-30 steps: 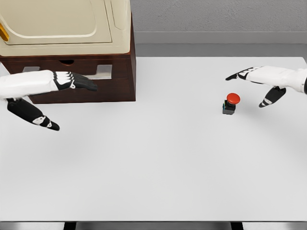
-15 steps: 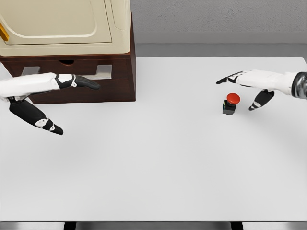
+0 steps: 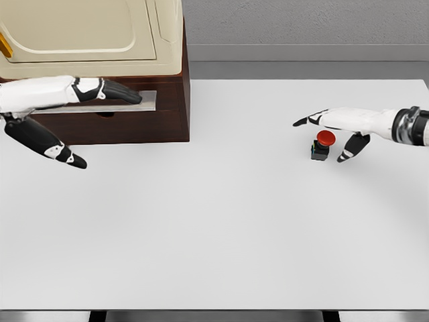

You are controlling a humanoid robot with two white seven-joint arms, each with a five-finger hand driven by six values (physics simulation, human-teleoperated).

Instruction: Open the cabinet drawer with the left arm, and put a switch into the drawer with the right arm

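Up at the far left corner of the white desk (image 3: 221,228) sits the dark wooden cabinet (image 3: 171,117), its right side plain in view and a cream appliance (image 3: 94,33) resting on top of it. Across the cabinet front runs the pale drawer handle (image 3: 144,102), and the left hand (image 3: 80,90) reaches in from the left edge with its dark fingers (image 3: 124,94) stretched flat over that handle, while the thumb (image 3: 57,151) hangs apart, lower and out in front of the cabinet face; the fingers look extended rather than curled, and whether they truly touch the handle cannot be told. Over toward the right edge, the switch (image 3: 322,145), a red mushroom button on a small dark base, stands upright on the desk, well apart from the cabinet. The right hand (image 3: 338,124) hovers over it, fingers spread and holding nothing, the forefinger (image 3: 305,121) pointing left past the button and the thumb (image 3: 350,147) angled down just beside its right. Between cabinet and switch, and across the whole near half, the desk lies as bare white surface out to its front edge.
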